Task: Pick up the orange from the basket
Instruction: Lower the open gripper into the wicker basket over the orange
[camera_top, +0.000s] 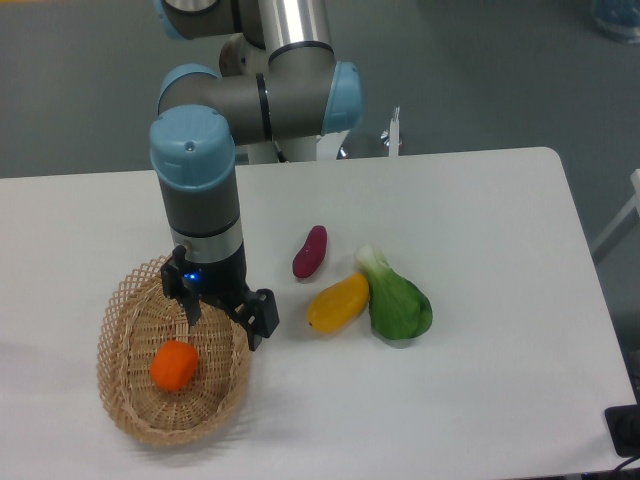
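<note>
The orange (174, 365) is a small, round, bright orange fruit lying inside the basket (125, 405), an oval tan wicker basket with a lattice rim at the table's front left. My gripper (224, 322) hangs over the basket's right rear part, just above and to the right of the orange. Its two dark fingers stand apart with nothing between them, so it is open. One finger (191, 303) is over the basket's inside, the other (260, 318) is above the right rim. The fruit is not touched.
A purple sweet potato (310, 251), a yellow mango-like fruit (337, 303) and a green leafy vegetable (396, 300) lie together on the white table (480, 400) to the right of the basket. The arm's base (280, 150) stands at the table's back edge.
</note>
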